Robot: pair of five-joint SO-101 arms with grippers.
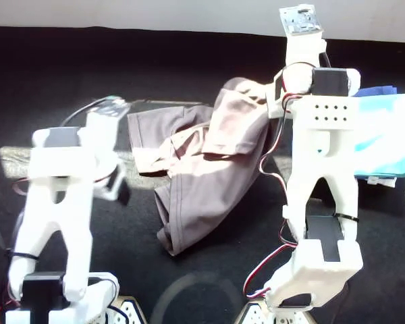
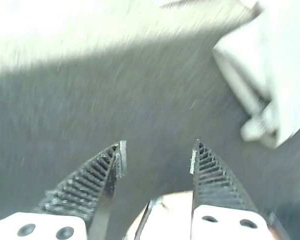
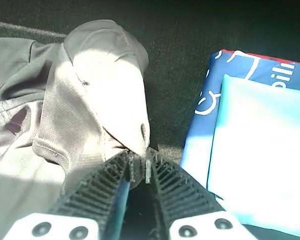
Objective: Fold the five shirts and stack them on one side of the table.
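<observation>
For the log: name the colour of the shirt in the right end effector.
Greyish-brown shirt; best in high view.

1. The grey-brown shirt [image 1: 202, 175] lay crumpled and unfolded across the middle of the table [image 1: 67, 81]. Its sleeves were bunched, and one end was lifted and doubled over the rest, pinched tight in my right gripper [image 3: 139, 167].
2. The light blue shirt [image 1: 385, 135] sat folded flat on top of the pile at the right side, near the grey one but apart from it.
3. The dark blue shirt [image 3: 210, 100], white-printed with a red edge, lay folded directly beneath, its border peeking out.
</observation>
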